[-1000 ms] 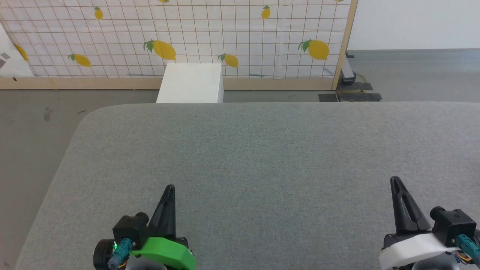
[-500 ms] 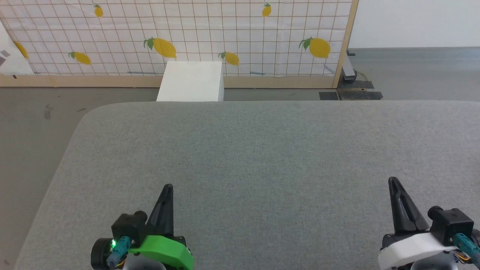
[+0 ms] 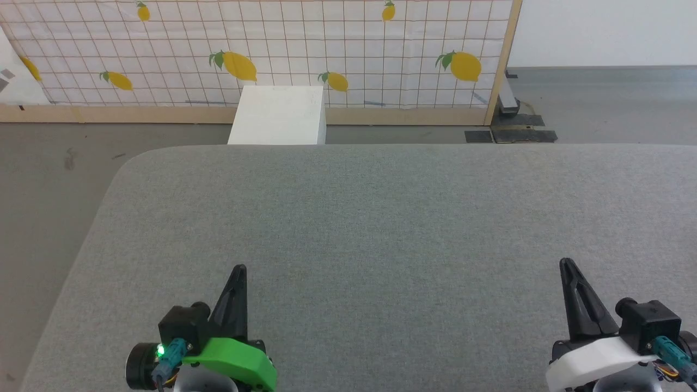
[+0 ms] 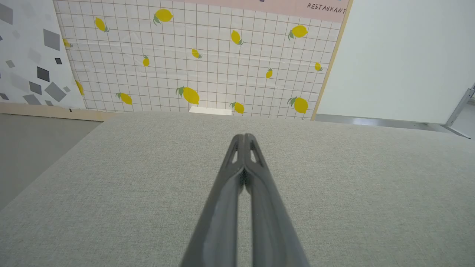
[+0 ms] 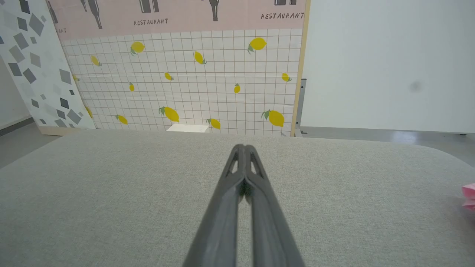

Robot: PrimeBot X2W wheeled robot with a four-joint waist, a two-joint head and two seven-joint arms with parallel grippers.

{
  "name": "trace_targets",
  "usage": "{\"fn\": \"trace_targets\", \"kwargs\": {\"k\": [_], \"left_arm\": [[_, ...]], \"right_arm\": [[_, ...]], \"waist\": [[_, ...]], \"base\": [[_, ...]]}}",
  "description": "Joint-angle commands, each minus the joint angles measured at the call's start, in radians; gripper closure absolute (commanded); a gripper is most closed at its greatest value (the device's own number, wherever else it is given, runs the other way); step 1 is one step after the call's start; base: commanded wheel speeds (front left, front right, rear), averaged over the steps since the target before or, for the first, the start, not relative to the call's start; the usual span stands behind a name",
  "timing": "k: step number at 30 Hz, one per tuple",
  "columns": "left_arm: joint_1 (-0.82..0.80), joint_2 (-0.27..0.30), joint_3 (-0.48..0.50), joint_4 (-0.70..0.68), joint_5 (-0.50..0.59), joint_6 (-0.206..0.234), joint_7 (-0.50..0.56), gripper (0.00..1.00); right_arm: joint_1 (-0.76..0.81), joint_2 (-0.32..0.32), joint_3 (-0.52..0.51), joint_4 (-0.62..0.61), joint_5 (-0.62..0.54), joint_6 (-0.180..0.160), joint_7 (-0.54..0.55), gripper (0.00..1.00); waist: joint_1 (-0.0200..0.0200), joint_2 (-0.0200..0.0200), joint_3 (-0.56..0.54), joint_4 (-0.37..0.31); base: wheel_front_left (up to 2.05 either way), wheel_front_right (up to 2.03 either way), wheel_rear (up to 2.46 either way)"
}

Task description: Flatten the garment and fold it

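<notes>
We found our left gripper (image 3: 238, 270) low over the grey padded surface (image 3: 381, 218), its two dark fingers pressed together along their length, tips meeting and nothing between them. Seen from the left wrist, the same closed tips (image 4: 243, 138) pointed across bare grey fabric toward the far rim. Ahead of those jaws and a little to their right, past the far edge of the surface, a white box (image 3: 279, 115) stood on the floor against a lemon-printed grid panel (image 3: 348, 49).

Well apart to the right, our right gripper (image 3: 566, 265) lay parallel to the left one, its jaws likewise shut tight on nothing, with the tips (image 5: 243, 147) over the same grey cloth.

The garment (image 5: 469, 194) showed as a small pink fold at the right border of the right wrist view. It rested on the surface to the right of the right jaws, about level with them and clear of their fingers. The border cut off the rest, so we could not tell how it lay.
</notes>
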Motion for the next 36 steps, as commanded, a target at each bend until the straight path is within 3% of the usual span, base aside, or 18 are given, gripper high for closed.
{"fn": "trace_targets", "kwargs": {"k": [1, 36], "left_arm": [[-0.002, -0.001, 0.006, -0.006, 0.019, 0.005, 0.006, 1.00], [-0.005, -0.002, 0.051, -0.051, 0.087, 0.010, 0.081, 1.00]], "right_arm": [[-0.018, 0.001, 0.004, -0.005, -0.007, 0.000, 0.006, 1.00], [-0.042, 0.002, 0.025, -0.013, -0.033, -0.001, 0.054, 1.00]], "waist": [[0.0000, -0.0001, 0.001, 0.000], [0.0000, -0.0001, 0.019, 0.007]], "base": [[0.00, 0.00, 0.00], [0.00, 0.00, 0.00]]}}
